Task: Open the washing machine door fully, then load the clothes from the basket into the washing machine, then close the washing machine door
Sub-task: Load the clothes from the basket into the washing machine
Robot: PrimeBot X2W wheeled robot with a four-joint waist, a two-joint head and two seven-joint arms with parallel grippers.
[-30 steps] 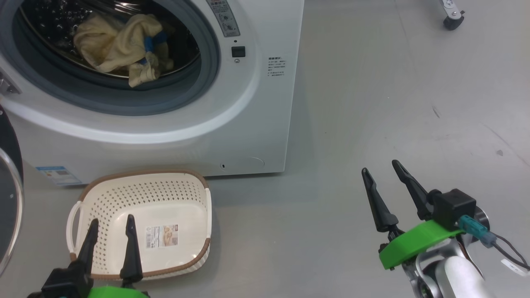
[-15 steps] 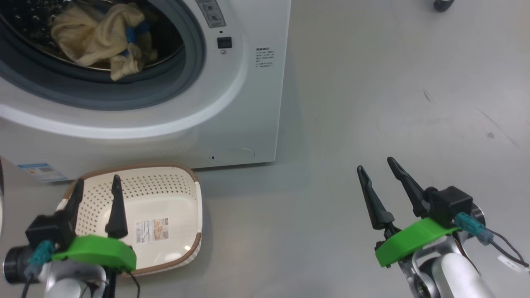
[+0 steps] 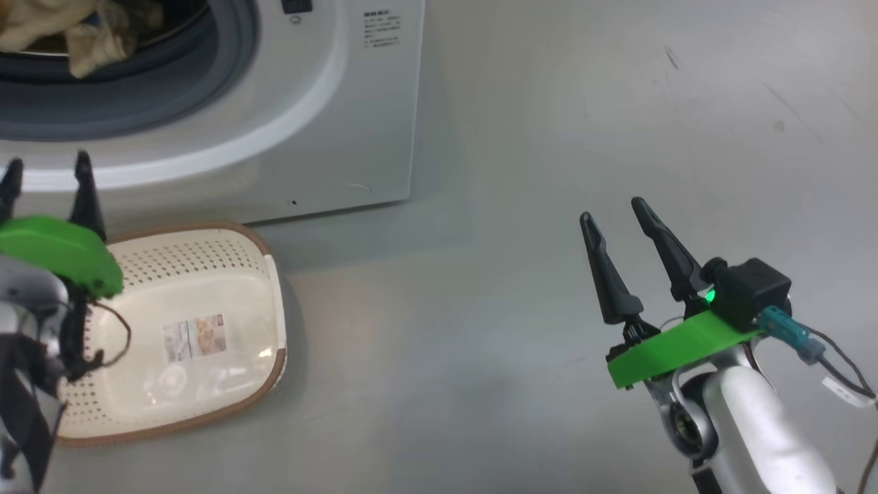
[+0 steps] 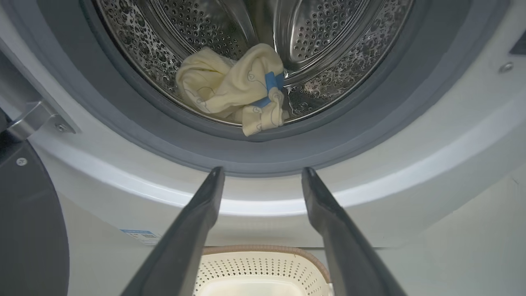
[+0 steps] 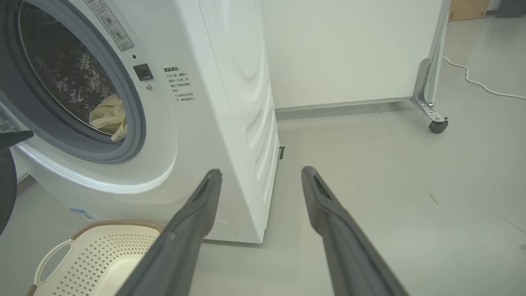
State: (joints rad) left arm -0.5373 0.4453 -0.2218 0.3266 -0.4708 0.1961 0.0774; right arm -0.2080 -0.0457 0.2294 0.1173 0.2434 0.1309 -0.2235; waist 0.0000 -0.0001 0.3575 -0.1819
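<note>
Jaws on both grippers stand wide apart and hold nothing. The left gripper [image 3: 48, 163] is up in front of the washing machine [image 3: 343, 103], just below its round opening. Its dark fingers point at the white front. The right gripper [image 3: 612, 209] is well off to the right of the washing machine, over the grey floor [image 3: 514, 137].

The clothes [image 4: 234, 88] are inside the washing machine. They lie in a soft yellow heap at the bottom front of the shiny steel drum [image 4: 328, 28]. A small blue bit shows on them. One end hangs over the drum's front edge, by the grey gasket [image 4: 144, 135].

The washing machine door [image 4: 28, 230] is open. Its dark edge shows at the left of the washing machine, below the metal hinge [image 4: 35, 119].

The basket [image 3: 171, 264] sits on the floor right in front of the washing machine, under the left gripper. Its bottom shows, with a label sticker [image 3: 193, 337] on it. A small blue sticker [image 4: 139, 235] is low on the washing machine's front, near the basket.

Past the washing machine on its right side, a white panel [image 5: 349, 49] stands on a small wheel [image 5: 438, 125]. A white cord [image 5: 476, 82] lies on the floor beside it.
</note>
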